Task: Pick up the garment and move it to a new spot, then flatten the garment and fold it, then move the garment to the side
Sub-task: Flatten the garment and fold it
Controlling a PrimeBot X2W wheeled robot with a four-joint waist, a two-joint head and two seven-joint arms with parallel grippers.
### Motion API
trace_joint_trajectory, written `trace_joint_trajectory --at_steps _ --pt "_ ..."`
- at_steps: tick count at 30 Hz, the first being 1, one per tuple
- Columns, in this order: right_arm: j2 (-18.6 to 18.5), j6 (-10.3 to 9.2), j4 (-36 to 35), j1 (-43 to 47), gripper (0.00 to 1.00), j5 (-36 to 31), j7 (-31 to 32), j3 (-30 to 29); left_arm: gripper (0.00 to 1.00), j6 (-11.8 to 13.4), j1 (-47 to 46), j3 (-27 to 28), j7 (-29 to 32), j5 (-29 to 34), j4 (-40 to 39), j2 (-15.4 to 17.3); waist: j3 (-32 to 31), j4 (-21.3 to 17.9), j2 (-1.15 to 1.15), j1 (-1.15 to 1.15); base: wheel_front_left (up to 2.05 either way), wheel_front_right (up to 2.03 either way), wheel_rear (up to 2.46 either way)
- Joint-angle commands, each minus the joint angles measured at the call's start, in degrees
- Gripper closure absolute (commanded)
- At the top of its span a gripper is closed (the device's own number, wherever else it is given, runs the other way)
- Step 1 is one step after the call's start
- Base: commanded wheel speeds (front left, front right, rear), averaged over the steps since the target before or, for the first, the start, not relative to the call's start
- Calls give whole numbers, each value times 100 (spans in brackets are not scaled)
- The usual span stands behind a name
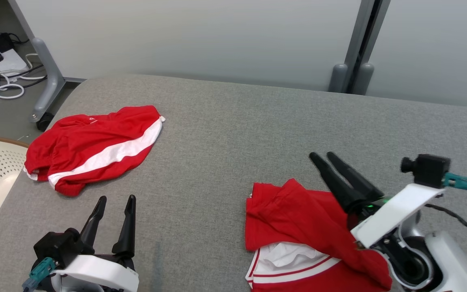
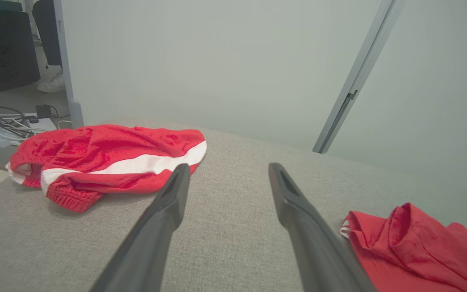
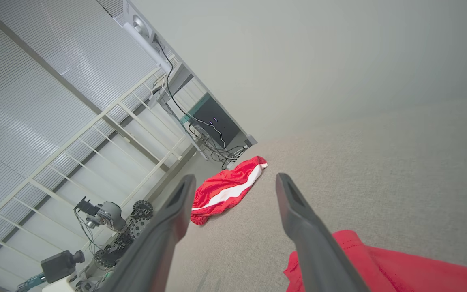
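Garment [image 1: 298, 219] sits crumpled at the near right of the grey counter [image 1: 237, 121], red with white trim, and it runs out of the bottom of the head view. How near it lies to the counter's edge I cannot tell. Right end effector [image 1: 322, 155] hangs over the garment's far edge with its fingers spread and nothing between them. The right wrist view shows open space between the two fingers and red cloth below one of them. Left end effector [image 1: 116, 198] waits at the near left, also spread wide and empty, well apart from the garment. Red shorts [image 1: 95, 148] with a white stripe lie at the far left.

Here is where it could go wrong. The cloth is bunched in layers, so a pinch may catch only the top fold, or a whole wad, and it would come up as a lump that won't flatten. The right forearm is held well above the cloth, but a careless reach down could snag it and drag it along. A one-sided grab would probably leave it twisted. The shorts are the same red, so reaching for the wrong piece is a real risk.
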Motion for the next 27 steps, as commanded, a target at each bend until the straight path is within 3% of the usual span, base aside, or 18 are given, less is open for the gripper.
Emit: trace_joint_trajectory --at_steps 1,9,20,21,23,24,27 --pt "-173 14 -60 28 0 -137 -74 -199 0 6 3 8 -7 30 -19 19 5 -86 0 0 0 0 0" --pt "-621 14 202 254 0 -1136 -256 -1209 0 -25 -2 25 -7 38 -32 -19 39 -143 0 0 0 0 0" --pt "-227 14 383 343 0 -1687 -57 -1708 0 -76 -34 34 -7 62 18 -33 74 -108 0 0 0 0 0" --pt "-214 14 422 346 24 -1735 -39 -1714 0 -83 -43 30 -7 65 25 -30 75 -100 0 0 0 0 0" --pt "-213 14 542 351 93 -1848 -1 -1714 0 -93 -62 21 -7 69 35 -28 75 -85 0 0 0 0 0" --pt "-211 14 608 349 100 -1887 18 -1686 0 -92 -71 14 -7 73 40 -30 77 -75 0 0 0 0 0" --pt "-194 14 898 324 100 -1950 87 -1602 0 -93 -98 -4 -7 81 62 -38 79 -36 0 0 0 0 0"
